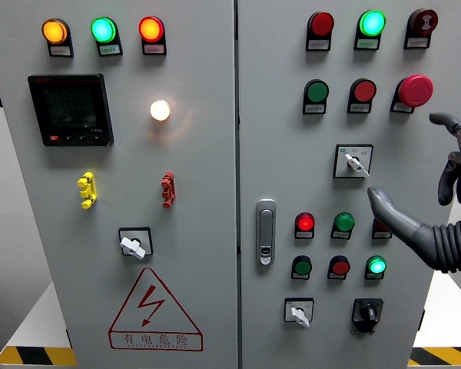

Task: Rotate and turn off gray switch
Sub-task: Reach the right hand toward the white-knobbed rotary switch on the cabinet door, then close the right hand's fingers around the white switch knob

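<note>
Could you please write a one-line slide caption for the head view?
Right robot hand nearly closed near the upper gray switch on a control cabinet of lit lamps.

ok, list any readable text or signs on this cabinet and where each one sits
"有电危险", under a red lightning bolt: triangular warning sign, lower left door.
Small label plates under the pilot lights and pushbuttons, e.g. under the orange lamp: too small to read.
Meter display: dark, blurred, nothing legible.
Markings on the gray switch plate: too small.
</note>
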`<action>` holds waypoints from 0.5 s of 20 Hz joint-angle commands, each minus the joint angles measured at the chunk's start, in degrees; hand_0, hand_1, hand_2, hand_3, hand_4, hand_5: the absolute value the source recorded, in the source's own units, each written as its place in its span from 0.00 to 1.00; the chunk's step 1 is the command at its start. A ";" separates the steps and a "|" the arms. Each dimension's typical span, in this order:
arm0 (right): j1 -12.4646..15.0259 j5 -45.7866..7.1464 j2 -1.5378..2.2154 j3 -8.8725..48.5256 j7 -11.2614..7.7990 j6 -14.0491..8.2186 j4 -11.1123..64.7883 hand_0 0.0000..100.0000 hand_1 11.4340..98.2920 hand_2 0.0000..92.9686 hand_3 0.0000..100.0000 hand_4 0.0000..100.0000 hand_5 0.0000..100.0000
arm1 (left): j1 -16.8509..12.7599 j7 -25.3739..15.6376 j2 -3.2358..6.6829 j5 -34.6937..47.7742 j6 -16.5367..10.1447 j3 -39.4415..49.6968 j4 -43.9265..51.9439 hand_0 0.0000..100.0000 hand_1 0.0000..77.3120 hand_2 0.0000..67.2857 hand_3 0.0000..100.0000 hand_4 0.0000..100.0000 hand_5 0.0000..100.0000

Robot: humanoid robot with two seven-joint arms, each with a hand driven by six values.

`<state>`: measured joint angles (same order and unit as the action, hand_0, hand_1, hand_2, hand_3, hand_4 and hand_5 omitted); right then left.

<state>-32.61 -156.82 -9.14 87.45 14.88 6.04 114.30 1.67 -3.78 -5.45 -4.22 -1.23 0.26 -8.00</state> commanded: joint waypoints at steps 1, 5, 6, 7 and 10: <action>-1.04 0.19 0.00 0.70 0.50 1.78 -1.18 0.00 0.30 0.45 0.97 1.00 1.00 | 0.00 0.00 0.00 0.00 0.00 0.00 0.00 0.00 0.00 0.20 0.18 0.10 0.12; -4.47 0.19 -0.09 2.29 0.50 3.72 -4.60 0.00 0.29 0.55 0.99 1.00 1.00 | 0.00 -0.08 0.00 0.00 0.00 0.00 0.00 0.00 0.00 0.20 0.18 0.10 0.12; -4.74 0.19 -0.09 2.29 0.50 3.72 -5.22 0.00 0.28 0.57 0.99 1.00 1.00 | 0.00 0.00 0.00 0.00 0.00 0.00 0.00 0.00 0.00 0.20 0.18 0.10 0.12; -5.00 0.19 -0.09 2.29 0.58 3.72 -5.84 0.00 0.28 0.57 0.99 1.00 1.00 | 0.00 0.00 0.00 0.00 0.00 0.00 0.00 0.00 0.00 0.20 0.18 0.10 0.12; -6.58 0.11 0.00 2.29 0.59 3.81 -8.03 0.00 0.28 0.59 0.99 1.00 1.00 | 0.00 0.00 0.00 0.00 0.00 0.00 0.00 0.00 0.00 0.20 0.18 0.10 0.12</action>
<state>-38.27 -156.64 -9.23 89.73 15.44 9.82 107.54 1.67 -3.80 -5.45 -4.22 -1.23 0.26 -8.00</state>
